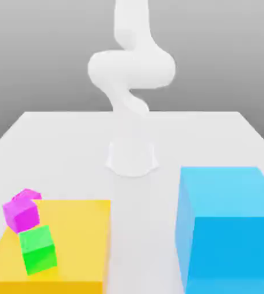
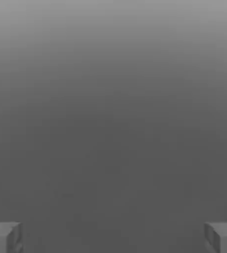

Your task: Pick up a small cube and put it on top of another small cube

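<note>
The small cubes are out of the hand view. In the hand view my gripper [image 2: 113,238] is open, its two grey fingertips [image 2: 4,237] far apart with nothing between them and plain grey background beyond. In the exterior view a magenta cube [image 1: 22,211] rests tilted behind and to the left of a green cube [image 1: 38,250], both of like small size, at the left end of a flat yellow block [image 1: 79,235].
A much larger blue cube [image 1: 229,229] stands on the white table [image 1: 59,143] at the exterior view's right. The white arm [image 1: 131,69] rises from its round base [image 1: 132,158] at the table's middle and leaves the picture upward.
</note>
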